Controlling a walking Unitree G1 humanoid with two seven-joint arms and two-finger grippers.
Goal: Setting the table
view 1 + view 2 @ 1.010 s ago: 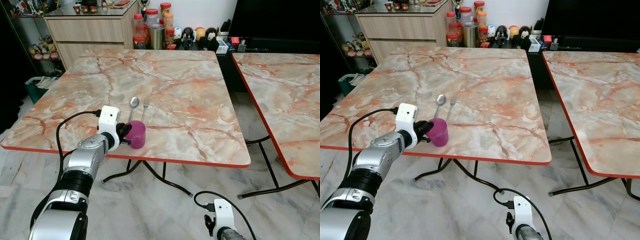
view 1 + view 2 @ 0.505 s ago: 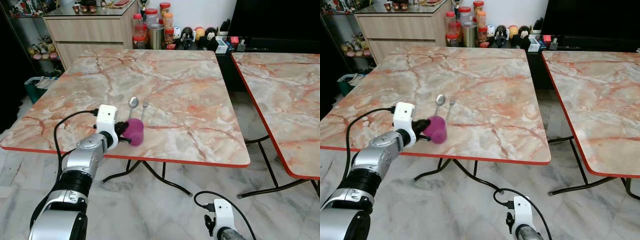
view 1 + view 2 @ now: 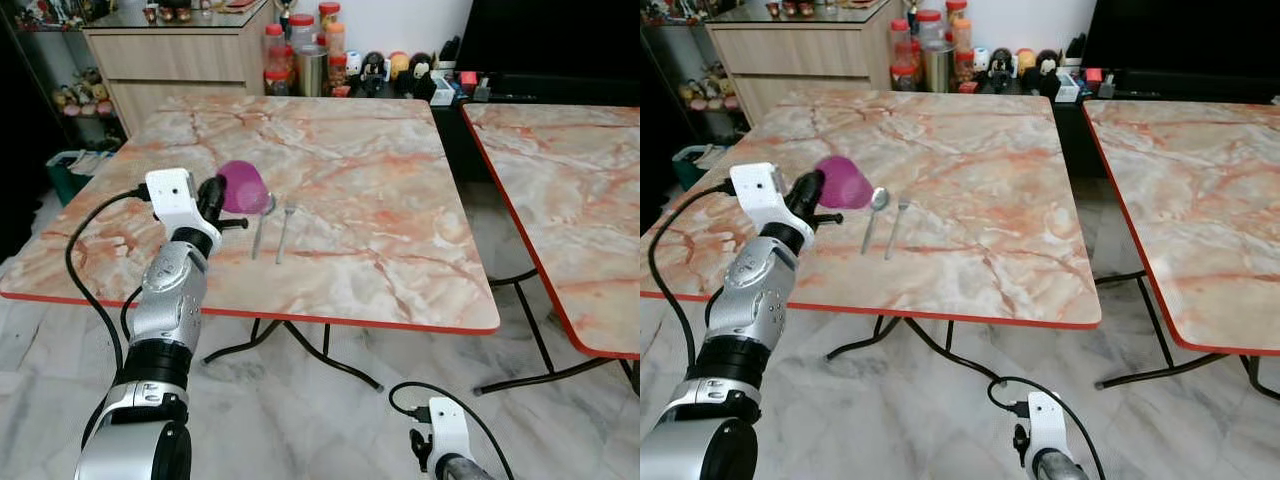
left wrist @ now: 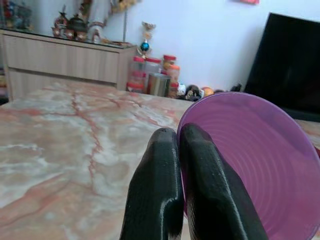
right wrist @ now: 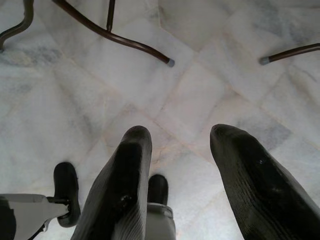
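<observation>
One purple cup point(image 3: 243, 187), translucent plastic with fine rings showing inside its wall, is being held tipped on its side above the marble table point(image 3: 380, 200), its rim pinched by the left gripper point(image 3: 213, 198). In the left wrist view the two black fingers point(image 4: 160, 190) are pressing nearly together on the rim, with the cup's open mouth bulging out to one side of them. Just past the cup from the fingertips, one spoon point(image 3: 260, 222) and one fork point(image 3: 284, 230) are lying side by side on the tabletop, handles pointing toward the red near edge; the cup is overlapping the spoon's bowl in the head views, though it is hanging above it and not touching. A black cable is looping from the wrist camera down along the silver left arm. Beyond the fingers, at the table's far end, a row of red-lidded jars point(image 3: 300, 42) and small figurines point(image 3: 385, 66) is standing beside a wooden cabinet point(image 3: 175, 55). A second marble table point(image 3: 570, 190) is sitting well apart to the right. The right gripper point(image 5: 177, 180) is hanging idle over the pale tiled floor point(image 5: 210, 75), its two fingers spread wide and holding nothing, with dark table legs crossing the floor ahead of them.
</observation>
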